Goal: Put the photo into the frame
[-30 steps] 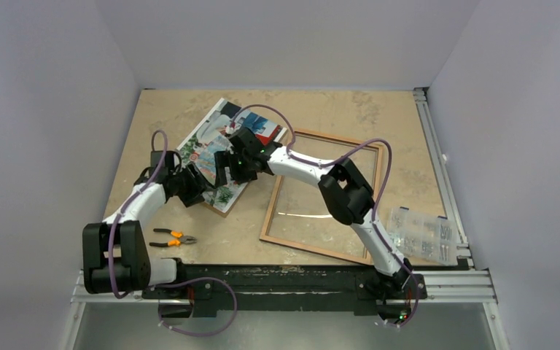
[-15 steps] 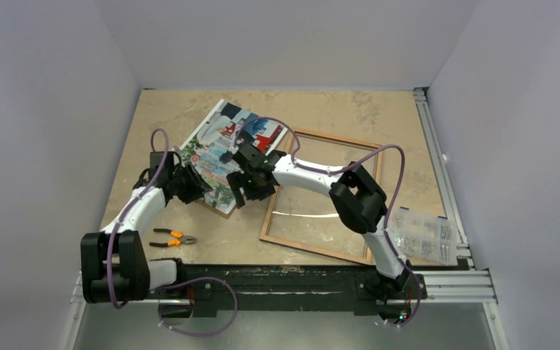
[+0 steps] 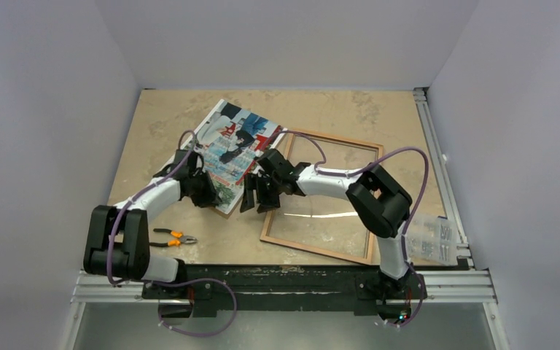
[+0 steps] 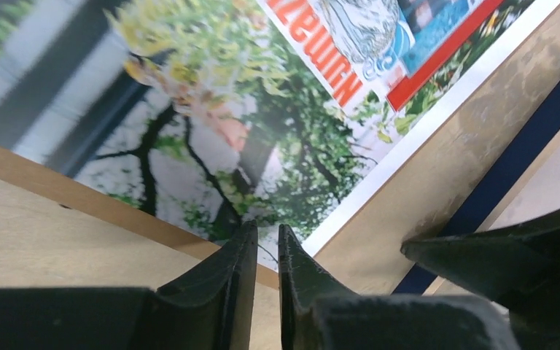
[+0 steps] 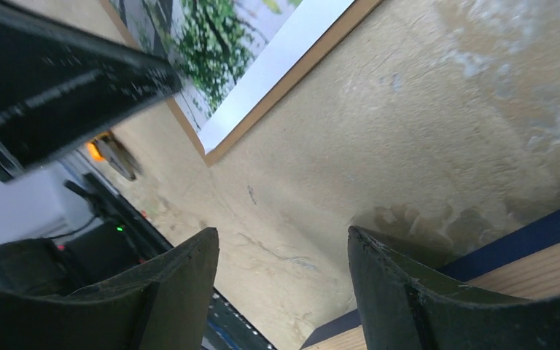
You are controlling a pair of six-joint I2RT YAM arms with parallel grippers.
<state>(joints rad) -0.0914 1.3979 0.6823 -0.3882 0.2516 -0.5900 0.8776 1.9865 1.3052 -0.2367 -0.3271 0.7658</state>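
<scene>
The photo (image 3: 226, 149) lies flat on a brown board (image 3: 222, 210) on the table (image 3: 160, 124), just to the left of the frame (image 3: 313, 249). The left gripper (image 3: 208, 192) sits right at the near edge of the photo. The right gripper (image 3: 257, 198) is over the bare table, between the photo's near corner and the frame's left side.

The photo is a big bright print. It has red, blue and white parts and green leaves, with a white edge on some sides.

From above you can see most of the photo and most of the frame, and some pliers (image 3: 171, 237) lying near the left arm. But you cannot see the fingers well from there.

The left wrist camera shows them close up. The left gripper's (image 4: 264, 244) two fingers are almost pressed together, with only a thin gap, right at the photo's (image 4: 211, 109) edge. I cannot tell if they pinch it.

The right wrist camera shows the right gripper (image 5: 283, 240) spread wide with only table between its fingers. It also shows the frame's (image 5: 539, 222) dark blue side.
</scene>
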